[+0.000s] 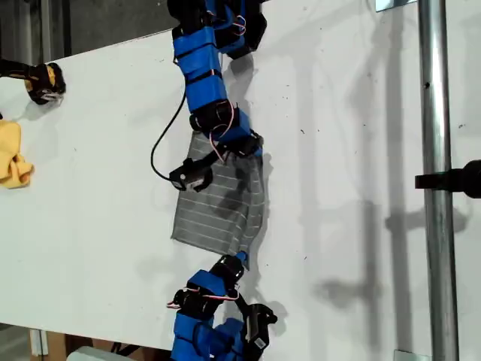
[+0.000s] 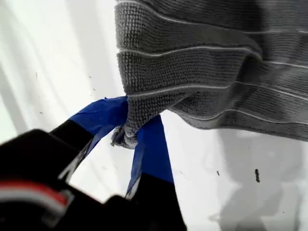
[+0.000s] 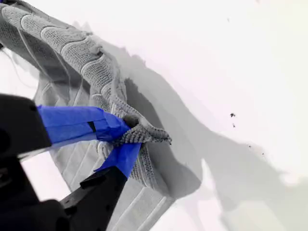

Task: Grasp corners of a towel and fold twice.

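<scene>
my first tool (image 2: 137, 130) pinches a towel (image 1: 225, 203) corner | my second tool (image 3: 122, 139) pinches another (bunched)

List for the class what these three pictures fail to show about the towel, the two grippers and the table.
- Towel: in the exterior view the arms cover both pinched corners.
- Which arm carries my first gripper and which my second gripper: the wrist views do not settle it.
- Yellow cloth: cut off by the exterior view's left edge.
- Table: its near edge runs out of the exterior view.
</scene>
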`<state>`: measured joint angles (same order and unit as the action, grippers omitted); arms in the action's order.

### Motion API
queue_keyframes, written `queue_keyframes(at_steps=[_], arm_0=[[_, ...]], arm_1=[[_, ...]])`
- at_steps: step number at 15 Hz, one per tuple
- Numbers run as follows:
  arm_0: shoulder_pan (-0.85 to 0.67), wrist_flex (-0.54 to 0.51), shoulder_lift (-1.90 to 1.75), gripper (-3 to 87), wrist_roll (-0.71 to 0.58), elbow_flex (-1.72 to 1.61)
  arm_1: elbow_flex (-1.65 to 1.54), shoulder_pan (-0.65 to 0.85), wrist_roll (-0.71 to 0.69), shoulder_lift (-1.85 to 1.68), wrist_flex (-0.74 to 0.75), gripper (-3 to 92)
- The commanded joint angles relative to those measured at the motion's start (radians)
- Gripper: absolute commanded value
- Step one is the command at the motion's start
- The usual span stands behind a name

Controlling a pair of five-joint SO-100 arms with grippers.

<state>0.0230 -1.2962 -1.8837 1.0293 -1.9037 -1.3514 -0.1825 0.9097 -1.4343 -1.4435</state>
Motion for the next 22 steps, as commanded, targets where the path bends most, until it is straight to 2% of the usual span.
queue_keyframes(at_steps=[1, 6, 10, 18, 20, 22], arm_0=[[-0.153, 0.031, -0.043, -0.7, -0.120, 0.025], [-0.448, 0.161, 0.044, -0.7, -0.328, 0.009], [-0.591, 0.215, 0.183, -0.7, -0.457, 0.121], [-0.746, 0.212, 0.337, -0.7, -0.624, 0.439], [-0.749, 0.207, 0.345, -0.7, -0.634, 0.440], [-0.730, 0.222, 0.356, -0.7, -0.620, 0.374]], arm_1=[[-0.041, 0.126, -0.011, -0.126, -0.032, -0.1], [-0.196, 0.396, -0.051, -0.181, -0.040, -0.1], [-0.230, 0.558, -0.115, -0.172, -0.017, -0.1], [-0.198, 0.851, -0.373, -0.311, 0.040, -0.1], [-0.199, 0.864, -0.397, -0.334, 0.037, -0.1], [-0.256, 0.815, -0.385, -0.333, 0.048, -0.1]])
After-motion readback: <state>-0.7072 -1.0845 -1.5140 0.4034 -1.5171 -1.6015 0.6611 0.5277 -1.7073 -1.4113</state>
